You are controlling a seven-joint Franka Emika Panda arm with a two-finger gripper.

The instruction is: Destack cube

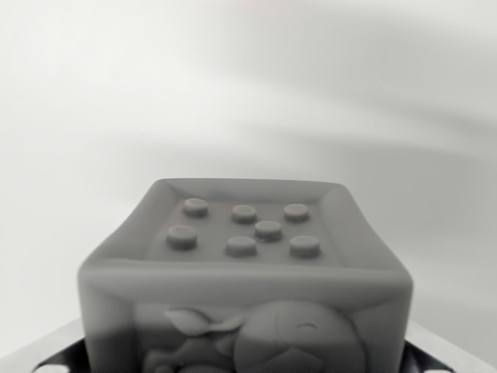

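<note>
a grey cube (242,280) fills the lower middle of the wrist view, very close to the camera. its top face is a shallow recessed panel with a raised rim, and seven small round studs (242,230) stand in it: three along the far row, one set a little lower and toward the wrist view's right, and three along the near row. the front face, only partly in view at the bottom edge, carries a raised moulded figure (264,342) with rounded shapes and what looks like a leaf or ear form on its left part; i cannot tell exactly what it depicts. the cube's edges are rounded and its surface is matte.

at the bottom corners, on both sides of the cube, dark parts with bright pale edges (54,359) slope downward toward the frame's sides. they lie just beside the cube's lower flanks, and they may belong to the tool, but whether they touch the cube is not visible. i cannot tell whether the tool is apart, together or clamped on the cube.

behind the cube lies a pale, blurred surface (248,93) with soft grey shadow bands running across it. what the cube rests on is hidden below the frame, so whether it sits on another cube or on the tabletop cannot be told.
</note>
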